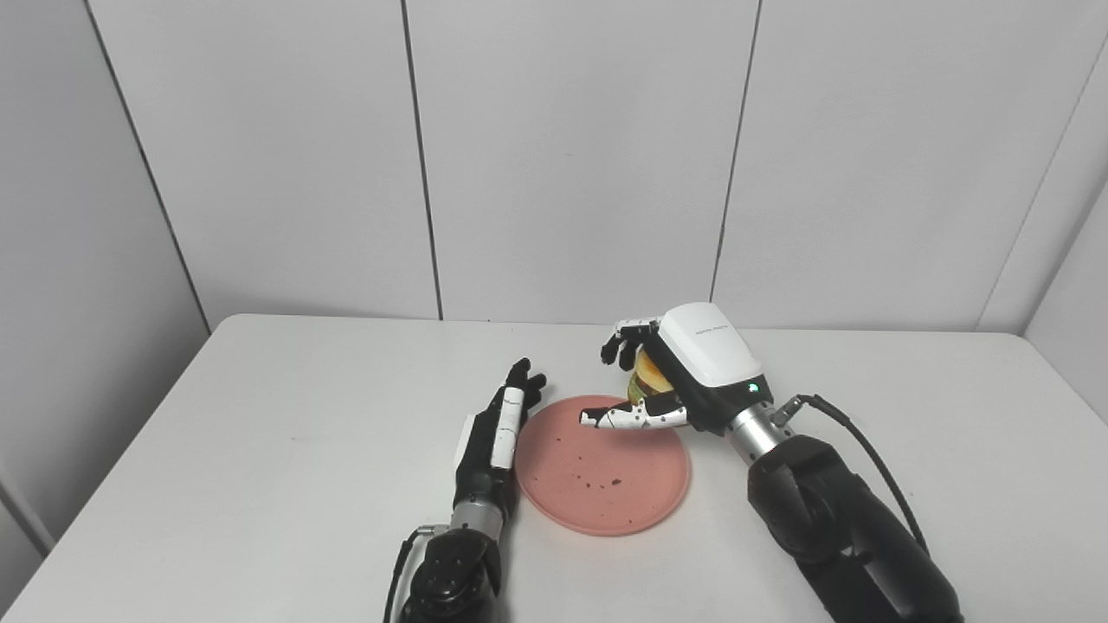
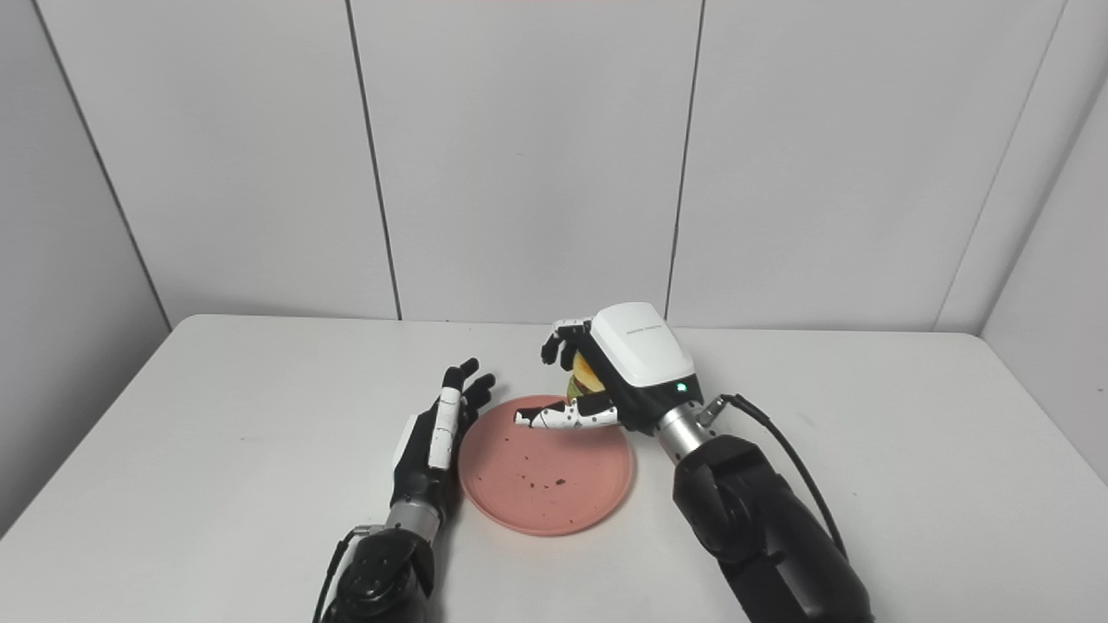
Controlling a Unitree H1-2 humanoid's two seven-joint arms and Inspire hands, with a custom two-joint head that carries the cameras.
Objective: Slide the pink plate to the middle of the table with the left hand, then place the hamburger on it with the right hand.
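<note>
The pink plate (image 1: 603, 472) lies flat near the middle of the white desk (image 1: 260, 450), with a few dark crumbs (image 1: 597, 481) scattered across its surface. The left robot hand (image 1: 498, 433) rests on the desk right against the plate's left edge, its fingers stretched out straight and slightly spread, holding nothing. The right robot hand (image 1: 666, 376) hangs above the far right rim of the plate, its fingers curled tight around the hamburger (image 1: 647, 378), of which only a slice of yellow and tan shows between the black fingertips and the white shell of the hand. Its thumb (image 1: 632, 418) points out to the left over the plate. From where I stand the hamburger looks clear of the plate, held up in the air, and it is mostly hidden by the hand.
</note>
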